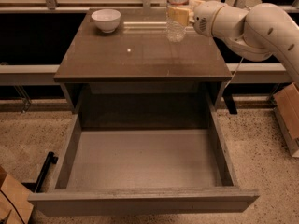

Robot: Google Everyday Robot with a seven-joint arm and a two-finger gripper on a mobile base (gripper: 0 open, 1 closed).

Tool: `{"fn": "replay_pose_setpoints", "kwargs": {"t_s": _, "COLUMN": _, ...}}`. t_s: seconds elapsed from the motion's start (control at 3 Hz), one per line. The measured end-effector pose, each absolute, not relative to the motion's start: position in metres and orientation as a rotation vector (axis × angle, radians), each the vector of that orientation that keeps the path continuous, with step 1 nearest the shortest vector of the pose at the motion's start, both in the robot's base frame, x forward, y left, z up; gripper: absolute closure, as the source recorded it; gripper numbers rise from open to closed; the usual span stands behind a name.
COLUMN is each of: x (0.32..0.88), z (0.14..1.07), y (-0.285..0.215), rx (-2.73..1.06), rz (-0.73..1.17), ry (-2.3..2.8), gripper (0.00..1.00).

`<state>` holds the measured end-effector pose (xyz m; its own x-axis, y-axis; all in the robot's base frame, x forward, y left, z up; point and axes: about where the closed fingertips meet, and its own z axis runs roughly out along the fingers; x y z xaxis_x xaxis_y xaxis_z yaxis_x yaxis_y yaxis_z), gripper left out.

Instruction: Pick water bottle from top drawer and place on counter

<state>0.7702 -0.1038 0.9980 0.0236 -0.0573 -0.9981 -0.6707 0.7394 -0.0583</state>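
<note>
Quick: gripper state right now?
Gripper: shut on the water bottle, held upright at the back right of the counter.

We look through one camera, set high before the open top drawer (pixel 140 157), facing down, fairly near; the gripper (pixel 179 15) clasps the water bottle (pixel 176 31) at upper right.

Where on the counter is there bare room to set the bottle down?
The counter is bare across its middle and front, from the white bowl at the back left to the right edge. Crowded only at the back right, where the gripper holds the water bottle. The top drawer floor is also bare.
</note>
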Motion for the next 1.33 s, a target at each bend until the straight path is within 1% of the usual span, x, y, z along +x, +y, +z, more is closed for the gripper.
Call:
{"fn": "replay_pose_setpoints", "kwargs": {"t_s": 0.67, "x": 0.771, "z": 0.972, "y": -0.103, "rx": -0.572, "rz": 0.532, "ry": 1.589, "gripper": 1.0}}
{"fn": "replay_pose_setpoints", "kwargs": {"t_s": 1.0, "x": 0.772, "z": 0.947, "y": -0.104, "rx": -0.508, "rz": 0.552, "ry": 1.669, "gripper": 0.9}}
{"fn": "replay_pose_setpoints", "kwargs": {"t_s": 1.33, "x": 0.772, "z": 0.927, "y": -0.108, "rx": -0.432, "rz": 0.575, "ry": 1.726, "gripper": 0.7}}
